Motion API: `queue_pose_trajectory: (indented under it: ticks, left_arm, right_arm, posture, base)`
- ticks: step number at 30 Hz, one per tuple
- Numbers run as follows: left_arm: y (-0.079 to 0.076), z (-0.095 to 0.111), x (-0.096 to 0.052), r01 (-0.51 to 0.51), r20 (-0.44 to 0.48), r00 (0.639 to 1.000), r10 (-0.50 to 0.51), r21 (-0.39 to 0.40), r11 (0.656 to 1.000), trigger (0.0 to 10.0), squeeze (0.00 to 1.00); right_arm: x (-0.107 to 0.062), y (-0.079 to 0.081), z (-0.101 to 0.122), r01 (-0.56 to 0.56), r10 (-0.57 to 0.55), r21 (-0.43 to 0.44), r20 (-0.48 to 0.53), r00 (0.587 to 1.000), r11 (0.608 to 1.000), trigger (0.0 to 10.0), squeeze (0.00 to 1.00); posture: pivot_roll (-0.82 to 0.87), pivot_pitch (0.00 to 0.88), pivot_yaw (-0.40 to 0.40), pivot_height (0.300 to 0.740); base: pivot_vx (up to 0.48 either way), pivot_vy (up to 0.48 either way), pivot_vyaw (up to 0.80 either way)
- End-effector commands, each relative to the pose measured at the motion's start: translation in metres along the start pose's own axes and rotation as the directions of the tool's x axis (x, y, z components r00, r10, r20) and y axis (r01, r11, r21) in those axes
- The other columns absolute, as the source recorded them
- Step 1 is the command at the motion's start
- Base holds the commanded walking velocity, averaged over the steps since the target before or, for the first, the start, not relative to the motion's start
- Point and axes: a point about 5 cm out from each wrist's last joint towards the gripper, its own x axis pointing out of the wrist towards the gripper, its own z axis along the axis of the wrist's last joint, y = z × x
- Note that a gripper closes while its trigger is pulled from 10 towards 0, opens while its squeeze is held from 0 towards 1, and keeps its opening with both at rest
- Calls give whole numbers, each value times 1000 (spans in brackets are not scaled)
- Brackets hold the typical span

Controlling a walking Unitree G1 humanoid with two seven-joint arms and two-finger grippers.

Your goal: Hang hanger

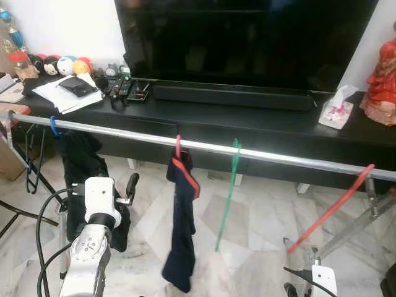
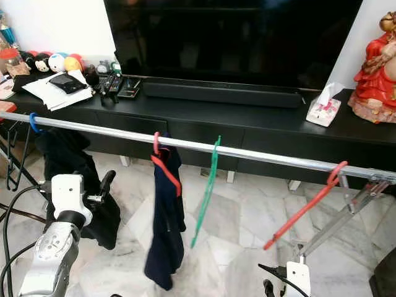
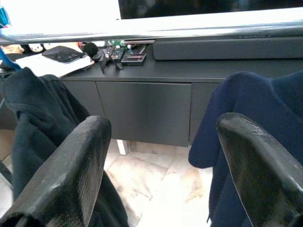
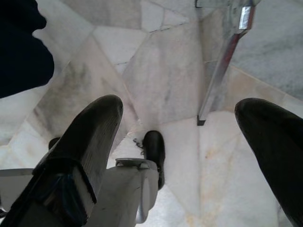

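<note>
— Hangers first: where were they?

— Four hung on the long silver metal rail [image 1: 204, 147]. A blue plastic hanger [image 1: 54, 126] at the robot's left end carried a black garment [image 1: 80, 162]. A red plastic hanger [image 1: 183, 164] near the middle carried a dark navy garment [image 1: 182, 235]. A bare green plastic hanger [image 1: 229, 192] hung just beside it, and a bare red hanger [image 1: 334, 207] hung slanted near the rail's right end.

— State of the end effectors?

— The left end effector [image 3: 161, 170] was raised in front of the rail, between the black and navy garments, fingers spread apart and empty. The right end effector [image 4: 189, 142] pointed down at the pale marble floor [image 4: 161, 80], fingers likewise parted, holding nothing, near a metal leg of the rack [image 4: 220, 75].

— Surroundings?

— Behind the rail stood a low black desk [image 1: 247, 117] bearing a large black television [image 1: 247, 40], a black soundbar [image 1: 232, 96], a tissue pack [image 1: 336, 108] and a red figurine [image 1: 382, 77].
</note>
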Motion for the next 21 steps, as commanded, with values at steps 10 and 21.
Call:
queue_pose_trajectory:
  ticks: [10,21]
  left_arm:
    - [-1,-1,-2,19,-4,1000,-19,7,1000,10000,0]
    - [0,-2,-1,12,-10,1000,-12,9,1000,10000,0]
  right_arm:
    - [0,1,-4,-14,13,-21,-19,1000,1000,10000,0]
    - [0,1,-3,-16,15,-21,-18,1000,1000,10000,0]
  posture:
    - [-89,0,44,740]
    - [-86,0,40,740]
  base:
    - [0,286,0]
    - [0,286,0]
